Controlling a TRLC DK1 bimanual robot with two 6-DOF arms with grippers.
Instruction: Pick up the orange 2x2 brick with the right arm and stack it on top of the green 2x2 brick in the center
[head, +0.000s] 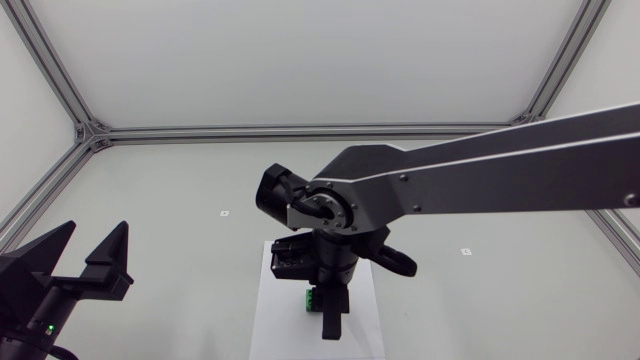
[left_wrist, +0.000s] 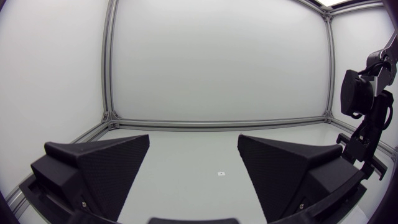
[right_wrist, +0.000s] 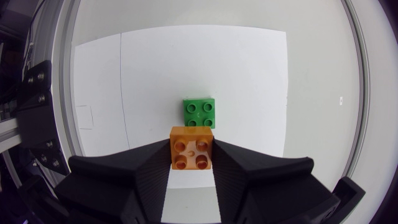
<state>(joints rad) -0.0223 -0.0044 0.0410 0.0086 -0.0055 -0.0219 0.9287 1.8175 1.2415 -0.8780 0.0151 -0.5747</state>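
In the right wrist view an orange 2x2 brick sits studs up between my right gripper's two black fingers, which press it from both sides. Just ahead of it a green 2x2 brick lies on a white sheet. In the head view my right arm comes in from the right, its gripper pointing down over the sheet. There, a sliver of the green brick shows beside the wrist, which hides the orange brick. My left gripper stands open and empty at the near left.
The white sheet lies at the middle of the grey table, which has small markers. An aluminium frame runs along the table's edges. In the left wrist view my left gripper faces across the table, with my right arm off to one side.
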